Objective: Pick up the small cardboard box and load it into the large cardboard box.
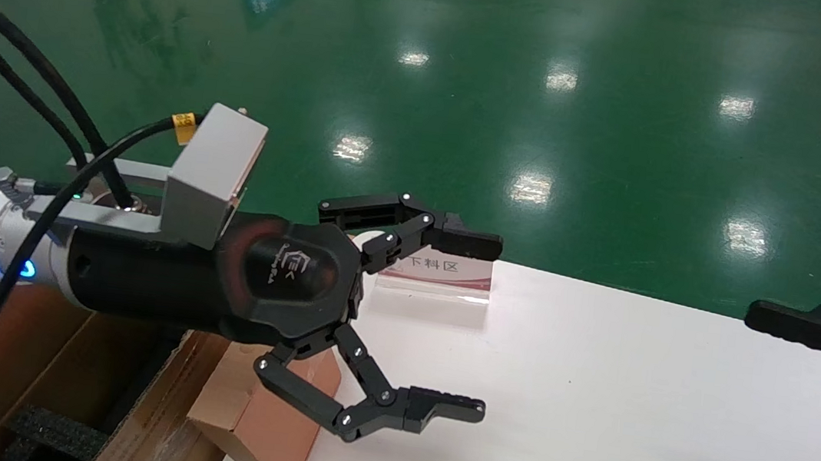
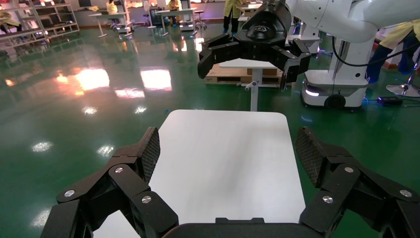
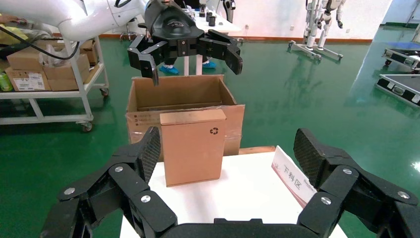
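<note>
Left gripper [image 1: 473, 326] hangs above the small cardboard box [image 1: 266, 415], jaws spread wide and empty; right gripper [image 1: 761, 406] likewise

Bare table [image 1: 591, 406] beyond small cardboard box [image 3: 192, 146]

Right wrist view: open right gripper [image 3: 225, 163] facing an upright small cardboard box [image 3: 192, 147].
Stands on white table [image 3: 247, 191], large cardboard box [image 3: 182, 101] behind, left gripper [image 3: 190, 52] spread above; label sign [image 3: 292, 177] beside.
</note>
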